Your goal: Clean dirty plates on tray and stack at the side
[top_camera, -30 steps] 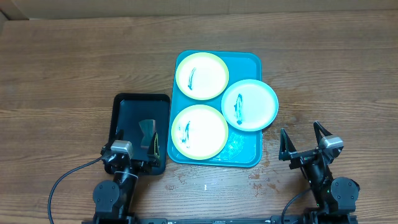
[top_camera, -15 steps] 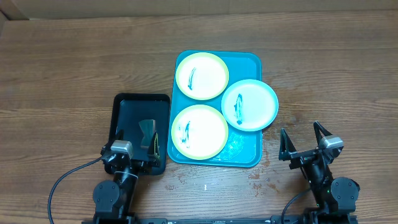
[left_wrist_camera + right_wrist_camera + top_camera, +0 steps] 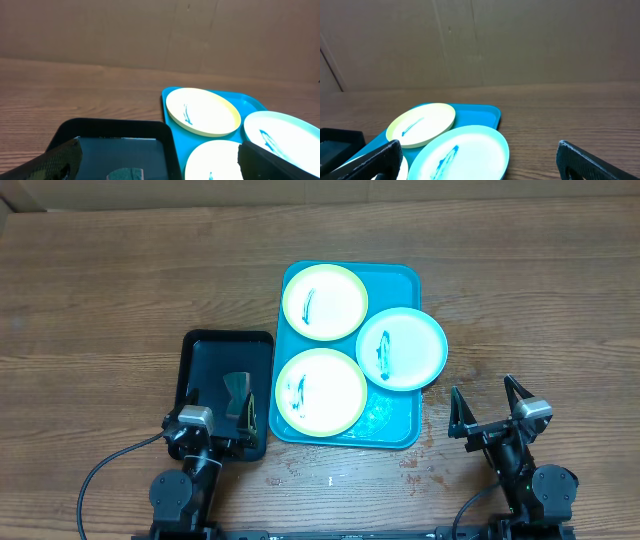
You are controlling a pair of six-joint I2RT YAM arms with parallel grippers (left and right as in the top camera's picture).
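Note:
The teal tray [image 3: 395, 280] lies mid-table and holds three plates. A yellow-green plate [image 3: 325, 301] sits at its far end, a second yellow-green plate [image 3: 320, 391] at its near end, and a light blue plate [image 3: 401, 348] overhangs its right rim. Each has a dark scribble. My left gripper [image 3: 218, 406] is open and empty over the near end of a black tray [image 3: 203, 345]. My right gripper [image 3: 487, 400] is open and empty above the table, near-right of the teal tray. The plates also show in the left wrist view [image 3: 202, 111] and the right wrist view [image 3: 460, 157].
The black tray left of the teal tray holds a small green sponge [image 3: 237, 392], also seen in the left wrist view [image 3: 125, 174]. A brown cardboard wall [image 3: 150, 30] stands behind the table. Bare wooden table [image 3: 100, 280] lies to the left and right.

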